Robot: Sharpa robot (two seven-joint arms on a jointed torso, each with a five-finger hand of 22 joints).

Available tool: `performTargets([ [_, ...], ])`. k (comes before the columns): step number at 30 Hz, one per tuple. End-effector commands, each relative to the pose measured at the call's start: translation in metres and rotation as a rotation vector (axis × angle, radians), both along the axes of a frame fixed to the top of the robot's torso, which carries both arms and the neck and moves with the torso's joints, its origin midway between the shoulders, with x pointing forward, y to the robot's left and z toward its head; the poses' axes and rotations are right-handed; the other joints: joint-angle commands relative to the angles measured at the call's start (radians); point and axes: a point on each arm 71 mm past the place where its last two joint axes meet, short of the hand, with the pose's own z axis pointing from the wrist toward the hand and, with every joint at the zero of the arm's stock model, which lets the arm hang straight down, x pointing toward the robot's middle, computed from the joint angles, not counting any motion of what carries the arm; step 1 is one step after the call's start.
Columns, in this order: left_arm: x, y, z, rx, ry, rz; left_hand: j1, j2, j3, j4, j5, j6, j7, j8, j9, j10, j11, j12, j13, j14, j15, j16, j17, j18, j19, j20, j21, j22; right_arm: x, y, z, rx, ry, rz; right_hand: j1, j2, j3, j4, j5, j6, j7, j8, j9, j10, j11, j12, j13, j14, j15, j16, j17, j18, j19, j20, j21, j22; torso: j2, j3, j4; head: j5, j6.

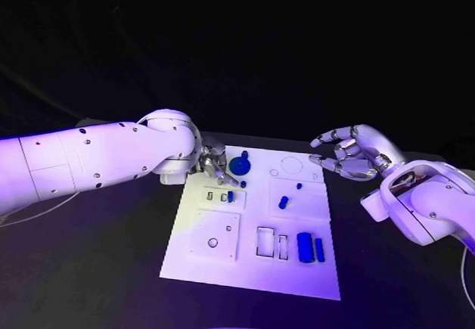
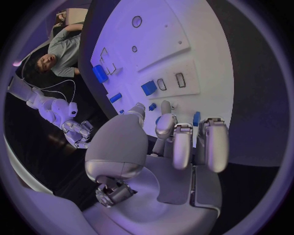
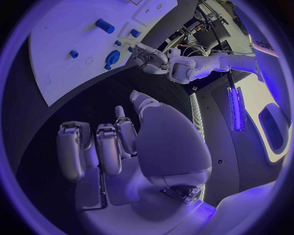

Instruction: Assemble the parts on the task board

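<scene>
While left hand is above task board, right hand hovers

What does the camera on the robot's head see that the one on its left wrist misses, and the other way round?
Head view alone: the whole task board from above, with the round blue part by the left hand and the empty rectangular slots near the front. Left wrist view alone: the left hand's palm and fingers close up, hovering over the board's edge. Both share the large blue block and the right hand, held off the board.
</scene>
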Motion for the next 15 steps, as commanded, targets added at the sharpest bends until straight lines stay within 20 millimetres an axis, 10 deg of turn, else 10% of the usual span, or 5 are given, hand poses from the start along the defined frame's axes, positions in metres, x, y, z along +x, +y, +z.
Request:
performTargets([
  [1,-0.0011,-0.0031,-0.0018,0.012,0.029,0.0,-0.003,0.014,-0.005,0.002,0.002,-0.004,-0.001,0.006,0.003,-0.009,0.0,-0.005,-0.002,0.104,-0.008,0.003,0.263,-0.013,0.005,-0.001,0.006,0.025,0.0001,0.0018,-0.0013,-0.024,0.0,0.012,-0.001,-0.007,0.002,0.005,0.006,0.002,-0.001,0.005,0.0,0.006,-0.002,0.002,0.072,0.095,-0.007,-0.002,0.228,0.007,0.04,-0.004,-0.003,0.177,0.001,0.0002,0.0004,0.0,-0.004],
  [15,-0.003,-0.012,-0.004,-0.022,0.06,-0.002,0.012,0.028,0.005,-0.004,0.003,-0.018,-0.002,0.01,0.024,-0.031,0.0,-0.026,-0.028,0.104,-0.008,0.003,0.263,-0.014,0.005,0.0,0.009,0.03,0.002,0.0031,-0.0041,-0.042,-0.001,0.015,-0.003,-0.013,0.01,0.007,0.043,-0.002,-0.001,0.01,-0.002,0.006,-0.003,0.001,0.071,0.095,-0.008,-0.003,0.228,0.008,0.04,-0.005,-0.005,0.176,0.001,-0.0004,0.0008,-0.001,-0.01],
])
